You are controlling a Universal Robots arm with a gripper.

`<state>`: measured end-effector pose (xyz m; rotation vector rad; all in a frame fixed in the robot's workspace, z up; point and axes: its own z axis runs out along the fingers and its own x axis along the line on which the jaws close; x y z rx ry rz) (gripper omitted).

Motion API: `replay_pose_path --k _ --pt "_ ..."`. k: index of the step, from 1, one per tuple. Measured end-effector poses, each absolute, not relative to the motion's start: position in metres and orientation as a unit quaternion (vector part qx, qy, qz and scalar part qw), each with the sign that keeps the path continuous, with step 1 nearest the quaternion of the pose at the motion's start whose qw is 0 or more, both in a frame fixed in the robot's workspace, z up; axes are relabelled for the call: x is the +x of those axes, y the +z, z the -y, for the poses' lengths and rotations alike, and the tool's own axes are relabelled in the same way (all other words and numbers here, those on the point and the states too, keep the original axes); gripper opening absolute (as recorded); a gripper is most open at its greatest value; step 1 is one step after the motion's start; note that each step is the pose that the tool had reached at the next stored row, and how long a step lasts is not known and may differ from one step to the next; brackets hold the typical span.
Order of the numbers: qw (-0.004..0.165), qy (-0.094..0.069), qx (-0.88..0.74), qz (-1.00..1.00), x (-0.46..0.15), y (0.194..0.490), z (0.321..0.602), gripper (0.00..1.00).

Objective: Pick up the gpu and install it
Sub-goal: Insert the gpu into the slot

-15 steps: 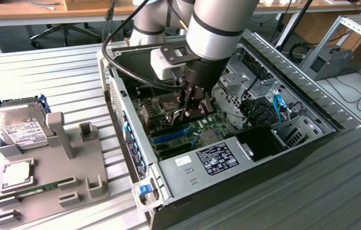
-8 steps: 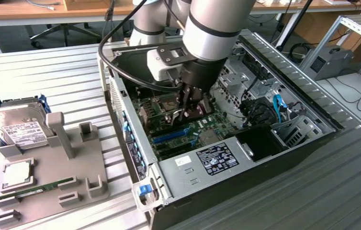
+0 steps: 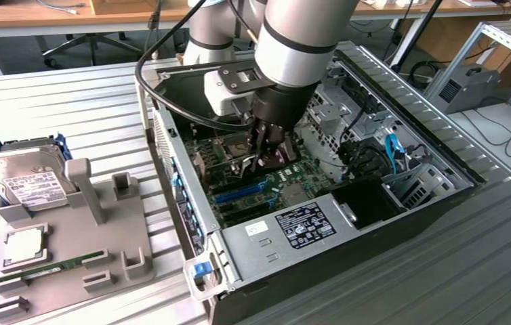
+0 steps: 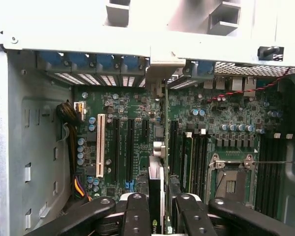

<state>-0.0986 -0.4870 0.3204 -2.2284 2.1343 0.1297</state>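
1. The gripper (image 4: 157, 209) is narrowed on the gpu (image 4: 156, 196), which it holds edge-on between its fingers (image 4: 136, 216) inside the case (image 3: 237, 250).
2. To seat it well, I judge the card should stay upright and square over its slot on the motherboard (image 4: 137, 132), bracket toward the rear openings.
3. The gpu sits directly between the fingers and reaches just beyond the fingertips toward the board.

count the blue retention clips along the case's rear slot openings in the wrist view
5: four blue clips side by side on one side of the held gpu, one on the other; more may be hidden.
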Motion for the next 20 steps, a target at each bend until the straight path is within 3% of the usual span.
replay_pose_path --k 20 --pt "0.026 0.041 -0.72 -0.692 -0.085 0.32 0.487 0.26"
